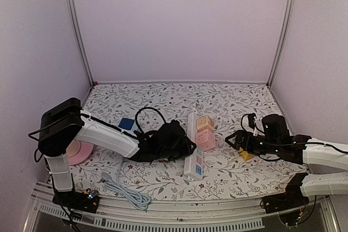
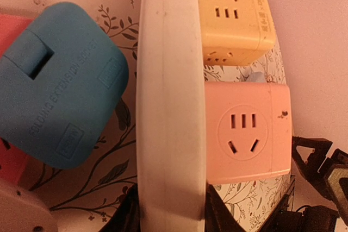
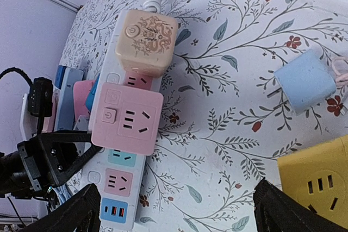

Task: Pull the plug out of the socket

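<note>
The socket is a white strip (image 1: 193, 153) (image 3: 117, 188) lying lengthwise mid-table. Two cube plugs sit in it: a pink one (image 1: 205, 140) (image 3: 126, 120) (image 2: 244, 129) and a beige one (image 1: 204, 123) (image 3: 145, 42) (image 2: 234, 17) behind it. My left gripper (image 1: 182, 146) (image 2: 171, 218) is shut on the strip's near part, with a dark finger pressed against each long side. My right gripper (image 1: 235, 140) (image 3: 179, 215) stands open to the right of the strip. It faces the pink plug, apart from it, with only bare cloth between its fingers.
A yellow cube adapter (image 1: 246, 155) (image 3: 321, 180) lies just under the right gripper. A light blue charger (image 3: 304, 80) sits farther back. Left of the strip are a blue folding extension socket (image 2: 60, 80) (image 1: 126, 124) and a pink round object (image 1: 79, 151). A grey cable (image 1: 128, 191) coils at the near edge.
</note>
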`<state>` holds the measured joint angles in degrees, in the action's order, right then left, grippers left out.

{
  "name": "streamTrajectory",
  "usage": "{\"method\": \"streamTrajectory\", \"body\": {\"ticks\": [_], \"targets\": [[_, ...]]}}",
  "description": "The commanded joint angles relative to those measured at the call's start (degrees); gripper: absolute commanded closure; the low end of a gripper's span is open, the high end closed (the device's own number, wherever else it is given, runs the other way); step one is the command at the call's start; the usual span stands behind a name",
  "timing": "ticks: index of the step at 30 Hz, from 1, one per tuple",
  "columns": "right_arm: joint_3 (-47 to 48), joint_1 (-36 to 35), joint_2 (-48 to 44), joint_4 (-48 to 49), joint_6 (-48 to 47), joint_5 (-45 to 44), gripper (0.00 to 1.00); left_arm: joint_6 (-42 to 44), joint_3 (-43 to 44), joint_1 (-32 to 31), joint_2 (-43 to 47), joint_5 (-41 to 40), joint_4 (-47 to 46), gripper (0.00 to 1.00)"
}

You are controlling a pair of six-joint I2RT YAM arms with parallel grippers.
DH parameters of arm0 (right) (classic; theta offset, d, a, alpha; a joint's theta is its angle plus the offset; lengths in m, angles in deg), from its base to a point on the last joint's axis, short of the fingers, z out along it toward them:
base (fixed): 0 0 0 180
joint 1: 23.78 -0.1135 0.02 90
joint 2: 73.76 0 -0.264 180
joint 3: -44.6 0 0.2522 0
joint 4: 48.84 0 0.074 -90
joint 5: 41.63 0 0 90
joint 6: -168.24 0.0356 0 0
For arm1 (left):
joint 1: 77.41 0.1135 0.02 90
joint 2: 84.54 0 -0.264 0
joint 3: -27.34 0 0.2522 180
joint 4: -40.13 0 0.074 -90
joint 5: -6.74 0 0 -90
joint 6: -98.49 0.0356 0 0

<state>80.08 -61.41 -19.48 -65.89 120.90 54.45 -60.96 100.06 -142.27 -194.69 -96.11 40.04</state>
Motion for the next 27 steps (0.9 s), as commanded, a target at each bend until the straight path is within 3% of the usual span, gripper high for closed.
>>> {"method": "streamTrajectory", "body": {"ticks": [1,14,27], "targets": [[6.95,-1.67,4.96,1.40,-1.40,-0.23,0.01,3.15,-0.69,-0.04,0.21,-2.29,0.22,1.00],[11.23,-3.20,22.45,13.15,0.65,3.89,0.01,3.44,-0.25,-0.81,-0.15,-2.63,0.22,1.00],[13.46,-4.20,31.35,20.06,3.34,6.47,0.03,3.60,0.35,-1.46,-0.66,-2.55,0.35,1.00]]}}
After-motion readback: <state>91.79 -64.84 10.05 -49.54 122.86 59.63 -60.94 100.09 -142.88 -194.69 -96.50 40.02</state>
